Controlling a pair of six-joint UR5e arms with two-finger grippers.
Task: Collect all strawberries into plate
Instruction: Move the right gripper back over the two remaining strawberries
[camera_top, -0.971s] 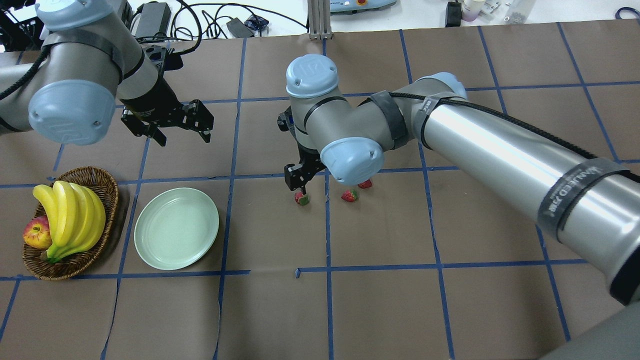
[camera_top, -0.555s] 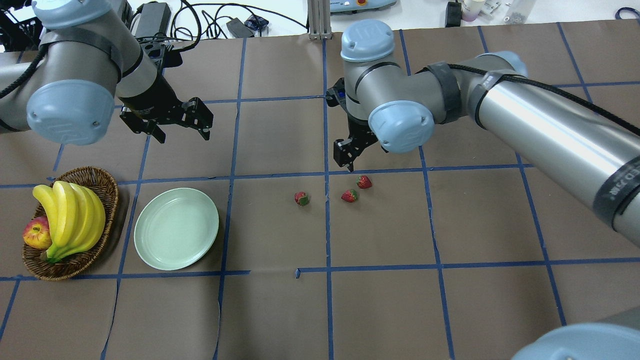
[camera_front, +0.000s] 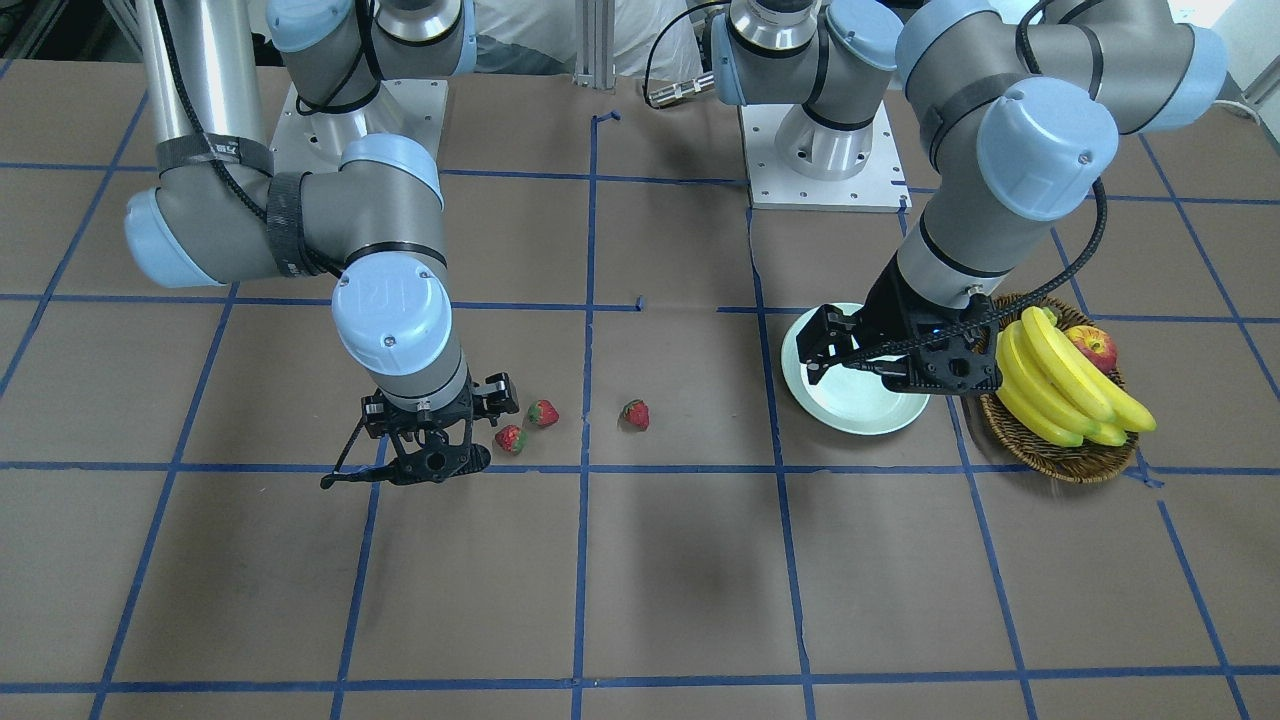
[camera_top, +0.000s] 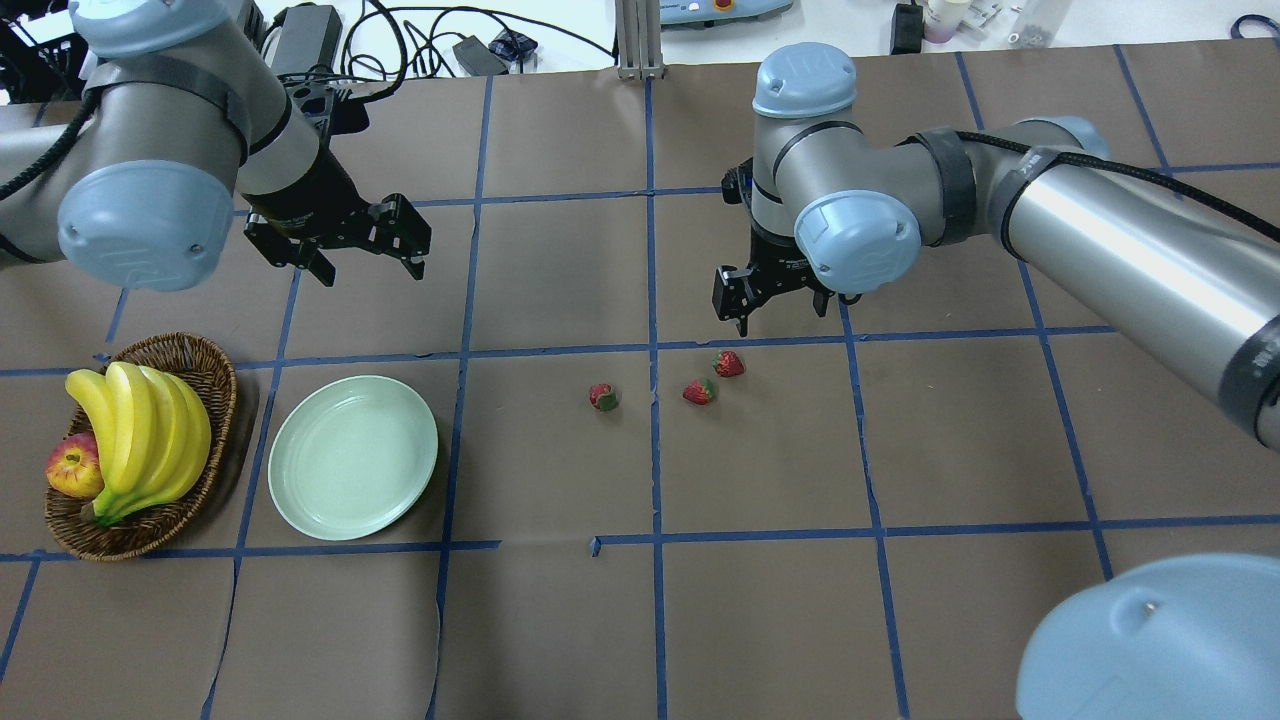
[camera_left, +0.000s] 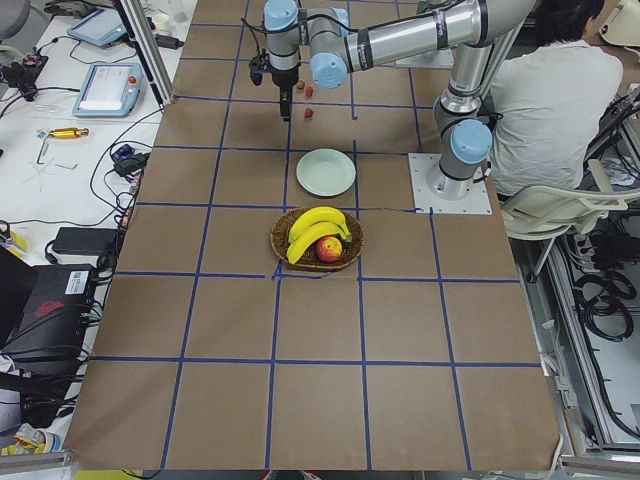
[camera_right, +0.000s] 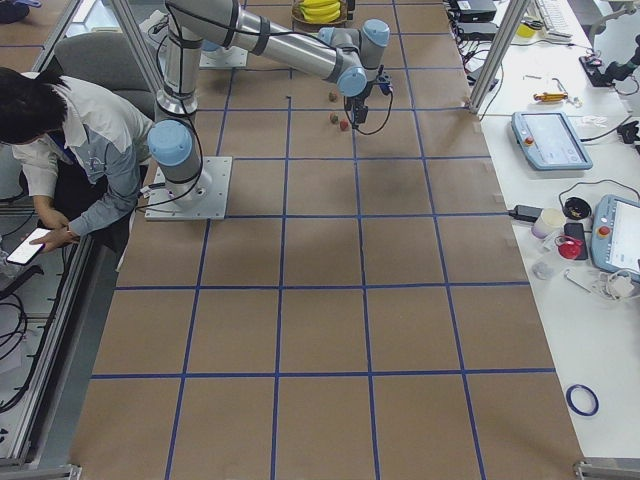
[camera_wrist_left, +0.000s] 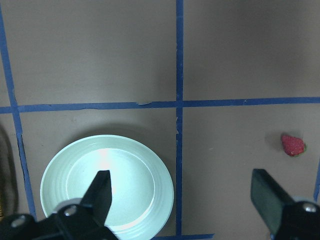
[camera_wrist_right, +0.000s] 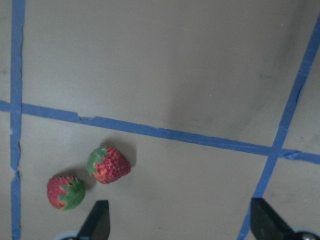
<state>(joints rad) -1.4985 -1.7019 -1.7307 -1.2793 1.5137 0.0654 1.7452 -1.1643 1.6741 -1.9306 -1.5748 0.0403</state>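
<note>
Where the strawberries (camera_top: 699, 392) lie: all three on the bare counter (camera_top: 760, 600), well apart from the empty plate (camera_top: 352, 457).
Right pincer (camera_front: 420, 465): spread wide, holding nothing, hovering just beyond the close pair.
Left pincer (camera_top: 365, 262): released too, hovering near the plate.
Step in hand: likely the first pick — centre the jaws over one berry of the pair, descend straight, avoid nudging its neighbour.
Right wrist view: only two berries, off by one finger; overhead adds the third, alone toward the plate.
</note>
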